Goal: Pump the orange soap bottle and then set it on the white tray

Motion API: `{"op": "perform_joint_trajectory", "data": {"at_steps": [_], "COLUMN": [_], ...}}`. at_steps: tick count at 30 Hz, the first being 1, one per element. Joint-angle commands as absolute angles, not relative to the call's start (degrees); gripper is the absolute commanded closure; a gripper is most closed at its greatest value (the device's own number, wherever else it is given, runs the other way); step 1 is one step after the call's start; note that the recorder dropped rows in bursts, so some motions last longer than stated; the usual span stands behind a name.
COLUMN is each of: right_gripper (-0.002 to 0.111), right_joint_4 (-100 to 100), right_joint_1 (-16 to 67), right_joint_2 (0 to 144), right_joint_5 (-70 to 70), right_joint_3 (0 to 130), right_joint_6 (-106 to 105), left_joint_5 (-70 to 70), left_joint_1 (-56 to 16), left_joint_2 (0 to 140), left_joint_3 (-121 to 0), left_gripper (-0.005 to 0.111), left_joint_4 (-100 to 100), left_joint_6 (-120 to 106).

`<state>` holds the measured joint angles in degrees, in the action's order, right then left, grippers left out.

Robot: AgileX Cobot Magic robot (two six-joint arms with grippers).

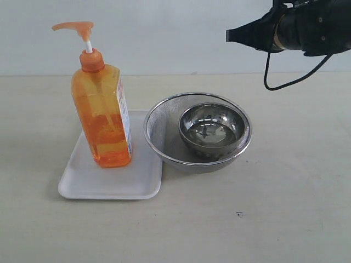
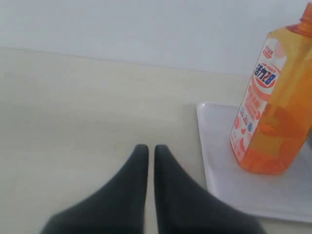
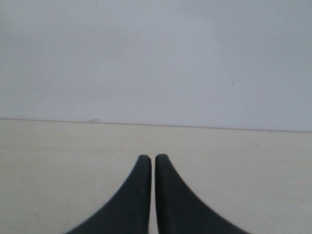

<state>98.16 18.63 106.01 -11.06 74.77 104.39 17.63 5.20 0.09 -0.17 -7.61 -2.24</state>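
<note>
1. The tall, flat-sided, translucent orange soap bottle stands upright on the shallow rectangular white tray, around the tray's middle. Its orange pump head sits raised on a white stem, with the spout pointing to the left of the exterior view.
2. The white tray lies flat on the pale surface, left of centre in the exterior view.
3. A round metal mesh strainer sits just beside the tray on its right. Its rim overlaps the tray's edge in that view, and I cannot tell whether they touch.
4. A shiny round steel bowl rests inside the strainer, open side up.
5. The black left hand has its two fingers drawn together with only a thin slit between them, and it holds nothing. It points over bare surface, apart from the tray and the bottle.
6. The black right hand hangs high at the upper right of the exterior view, well apart from the bottle. Its fingers are pressed together and it is empty.
7. A black cable loops down below the right arm.
</note>
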Motion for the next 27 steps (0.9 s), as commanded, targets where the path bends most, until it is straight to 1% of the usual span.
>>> {"op": "perform_joint_trajectory", "data": {"at_steps": [1,7,12,15,18,21,27], "right_gripper": [0.109,0.109,0.109,0.109,0.109,0.109,0.109], "right_joint_4": [98.02,97.79,95.58,89.82,87.05,86.99,87.52], "right_joint_1": [18.21,18.21,18.21,18.21,18.21,18.21,18.21], "right_joint_2": [105.72,99.57,89.11,81.01,76.15,71.67,63.15], "right_joint_5": [-12.48,-11.56,-19.45,-27.93,-32.44,-34.21,-32.96], "right_joint_3": [74.59,72.42,61.32,53.49,49.68,46.54,40.41], "right_joint_6": [104.82,104.69,104.69,104.69,104.69,104.69,98.91], "left_joint_5": [17.6,17.6,17.6,17.6,17.6,17.6,17.6], "left_joint_1": [4.8,4.8,4.8,4.8,4.8,4.8,4.8], "left_joint_2": [0.0,0.0,0.0,0.0,0.0,0.0,0.0], "left_joint_3": [0.0,0.0,0.0,0.0,0.0,0.0,0.0], "left_gripper": [0.102,0.102,0.102,0.102,0.102,0.102,0.102], "left_joint_4": [-7.5,-7.5,-7.5,-7.5,-7.5,-7.5,-7.5], "left_joint_6": [-2.6,-2.69,-2.69,-2.69,-2.69,-2.69,-2.69]}}
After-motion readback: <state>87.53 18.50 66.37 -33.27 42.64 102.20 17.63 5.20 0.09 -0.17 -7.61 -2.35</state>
